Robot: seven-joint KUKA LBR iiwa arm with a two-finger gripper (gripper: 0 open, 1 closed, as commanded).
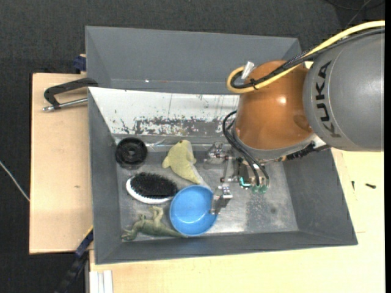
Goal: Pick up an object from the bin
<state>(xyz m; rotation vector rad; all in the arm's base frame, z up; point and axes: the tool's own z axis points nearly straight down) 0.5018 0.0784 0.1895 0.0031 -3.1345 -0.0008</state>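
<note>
Blue bowl (192, 210) sits front middle of the grey bin (276, 211), open side up, and is the thing nearest the gripper. Left to right we see a black round cap (131, 152) near the back wall, a black hairbrush (151, 187) in front of it, and a green toy dinosaur (146, 224) at the front, touching the bowl's left side. A pale yellow soft thing (181, 159) lies behind the bowl. The gripper (221, 197) is low, right at the bowl's right rim; whether its fingers are wide or narrow we cannot tell. Risk, as we judge it: a thin curved rim slips out of a pinch, or a push slides the bowl into brush and dinosaur.
</note>
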